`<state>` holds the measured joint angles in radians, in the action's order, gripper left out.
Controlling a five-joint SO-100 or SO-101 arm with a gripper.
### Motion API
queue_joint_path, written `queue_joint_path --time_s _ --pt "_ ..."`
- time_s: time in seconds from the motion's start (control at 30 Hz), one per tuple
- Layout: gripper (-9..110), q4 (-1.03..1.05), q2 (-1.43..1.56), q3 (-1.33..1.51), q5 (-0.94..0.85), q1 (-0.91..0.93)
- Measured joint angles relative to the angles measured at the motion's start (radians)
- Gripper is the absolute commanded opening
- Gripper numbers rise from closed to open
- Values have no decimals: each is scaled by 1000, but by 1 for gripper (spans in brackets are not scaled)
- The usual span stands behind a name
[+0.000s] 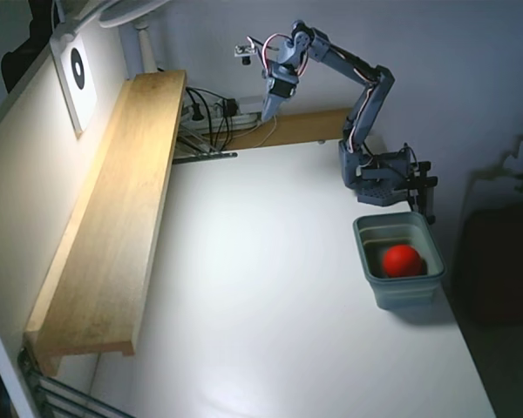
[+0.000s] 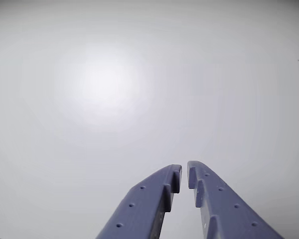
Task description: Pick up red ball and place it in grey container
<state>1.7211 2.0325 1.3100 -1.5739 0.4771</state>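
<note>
The red ball [image 1: 402, 259] lies inside the grey container [image 1: 399, 292] at the counter's [image 1: 279, 305] right edge. The pincer [image 1: 268, 112] hangs clenched and empty, well apart at the far end.

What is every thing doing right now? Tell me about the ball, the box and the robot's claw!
red ball: lying inside the grey container, not held.
grey container: upright on the table, beside the robot's base, holding the ball.
gripper: empty, jaws nearly shut with a thin gap, raised over bare table, away from the container.
</note>
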Motion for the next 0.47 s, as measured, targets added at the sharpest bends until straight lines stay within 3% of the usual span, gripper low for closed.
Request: queue_joint_path --time_s 0.47 --pt "-3 18 17 2 0 37"
